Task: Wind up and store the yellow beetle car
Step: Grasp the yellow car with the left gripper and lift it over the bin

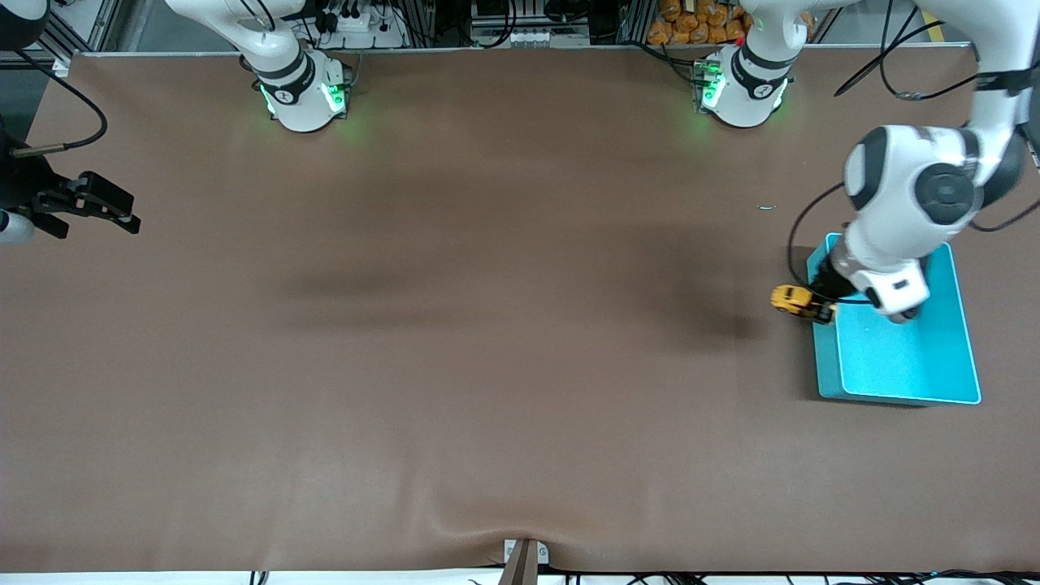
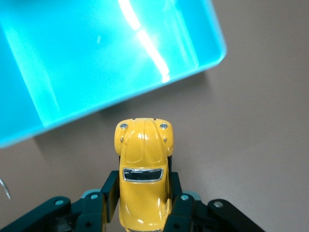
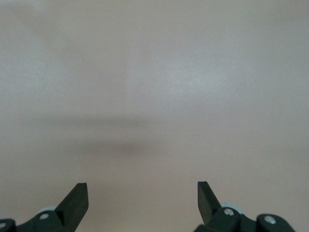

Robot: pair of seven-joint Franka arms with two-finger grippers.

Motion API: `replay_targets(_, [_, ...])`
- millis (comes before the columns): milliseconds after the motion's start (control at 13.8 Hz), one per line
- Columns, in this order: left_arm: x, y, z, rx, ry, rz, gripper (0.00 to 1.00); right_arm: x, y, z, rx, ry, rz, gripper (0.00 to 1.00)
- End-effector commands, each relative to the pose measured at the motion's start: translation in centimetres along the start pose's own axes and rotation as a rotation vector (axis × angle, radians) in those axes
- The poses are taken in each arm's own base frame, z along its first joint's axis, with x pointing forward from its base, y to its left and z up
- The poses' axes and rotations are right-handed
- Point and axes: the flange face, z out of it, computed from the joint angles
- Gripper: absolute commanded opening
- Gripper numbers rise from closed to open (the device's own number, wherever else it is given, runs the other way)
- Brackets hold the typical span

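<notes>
The yellow beetle car is held in my left gripper, just beside the rim of the turquoise bin at the left arm's end of the table. In the left wrist view the car sits between the two dark fingers, which are shut on its rear half, its nose toward the bin. My right gripper waits at the right arm's end of the table, open and empty; in the right wrist view only bare table lies under it.
The brown table mat spreads between the two arms. The inside of the bin holds nothing that I can see. A cable hangs by the left wrist.
</notes>
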Motion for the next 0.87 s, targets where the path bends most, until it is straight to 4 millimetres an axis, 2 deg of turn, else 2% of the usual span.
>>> replay_targets(0, [5.7,-0.7,-1.3,0.009,0.009,0.152,0.0,-0.3,-0.2,0.0,-0.019,0.005,0.013,1.0])
replay_targets(218, [9.0,-1.5,-0.1,0.014,-0.005,0.378,0.0,-0.3,-0.2,0.0,-0.018,0.005,0.013,1.0])
replay_targets(436, [11.3,-3.4,2.4,0.036,-0.043,0.618,0.0,-0.2,-0.5,0.0,-0.017,0.003,0.009,1.0])
replay_targets(799, [13.7,-5.4,7.1,0.082,-0.097,0.914,0.0,-0.1,-0.5,0.3,-0.017,0.0,0.009,1.0])
